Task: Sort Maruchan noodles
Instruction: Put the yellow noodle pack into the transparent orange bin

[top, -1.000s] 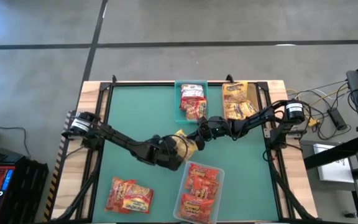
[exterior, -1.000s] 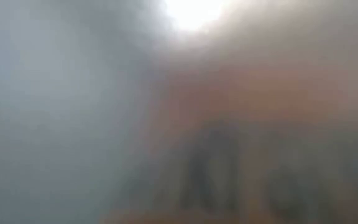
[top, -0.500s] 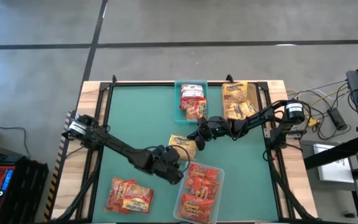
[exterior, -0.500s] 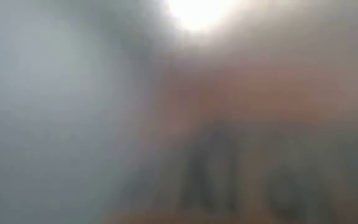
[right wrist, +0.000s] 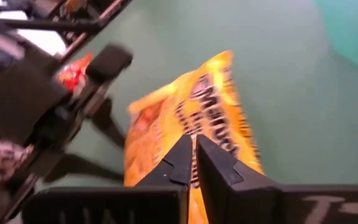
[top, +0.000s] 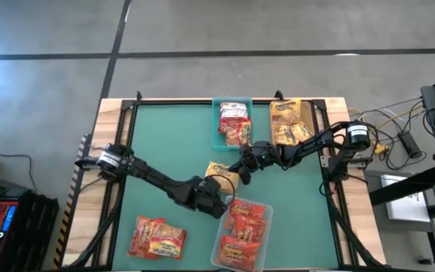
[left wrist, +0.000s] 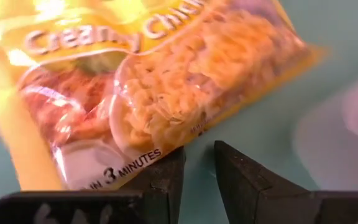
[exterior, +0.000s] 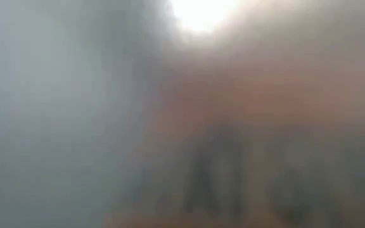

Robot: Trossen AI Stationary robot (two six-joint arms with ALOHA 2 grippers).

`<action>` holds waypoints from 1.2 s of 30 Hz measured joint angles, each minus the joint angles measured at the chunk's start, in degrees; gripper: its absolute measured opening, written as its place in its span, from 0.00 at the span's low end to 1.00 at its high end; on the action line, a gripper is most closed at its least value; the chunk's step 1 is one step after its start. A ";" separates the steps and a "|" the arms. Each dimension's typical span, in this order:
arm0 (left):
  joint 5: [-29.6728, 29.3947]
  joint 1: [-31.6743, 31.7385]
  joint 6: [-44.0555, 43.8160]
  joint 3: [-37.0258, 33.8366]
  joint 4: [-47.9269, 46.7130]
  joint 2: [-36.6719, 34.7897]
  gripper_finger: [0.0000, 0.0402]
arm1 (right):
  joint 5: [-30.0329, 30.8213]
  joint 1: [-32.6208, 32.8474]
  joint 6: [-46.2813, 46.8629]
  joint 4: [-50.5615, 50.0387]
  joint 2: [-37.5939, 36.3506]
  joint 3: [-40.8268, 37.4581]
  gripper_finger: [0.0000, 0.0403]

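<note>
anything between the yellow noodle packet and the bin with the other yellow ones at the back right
Only the right arm. The yellow packet sits mid-table, pinched in the right end effector; the tan bin of yellow packets lies beyond it, with only bare mat and the right arm's own links between. The left end effector is just in front of the packet.

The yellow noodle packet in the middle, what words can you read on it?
"Creamy Chick", cut off at the frame edge: on the yellow packet, left wrist view.
"3 MINUTES": near that packet's lower edge.
Lettering on it in the right wrist view: blurred, but "Maruc" can be made out.
Other packets' labels: too small to read.
</note>
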 joint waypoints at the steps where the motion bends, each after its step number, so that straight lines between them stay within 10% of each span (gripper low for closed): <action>1: -0.72 0.28 0.31 -0.04 -0.44 0.04 0.19 | -0.74 -0.04 -0.22 -0.67 0.00 0.00 0.05; 15: -1.05 -2.11 6.27 1.76 -1.14 -2.97 0.19 | -3.24 -3.30 -1.14 -3.62 -0.09 0.00 0.35; 36: -5.06 -1.23 -2.43 -1.73 -2.91 -1.59 0.19 | -5.79 -4.03 -1.21 -3.66 -0.20 0.00 0.37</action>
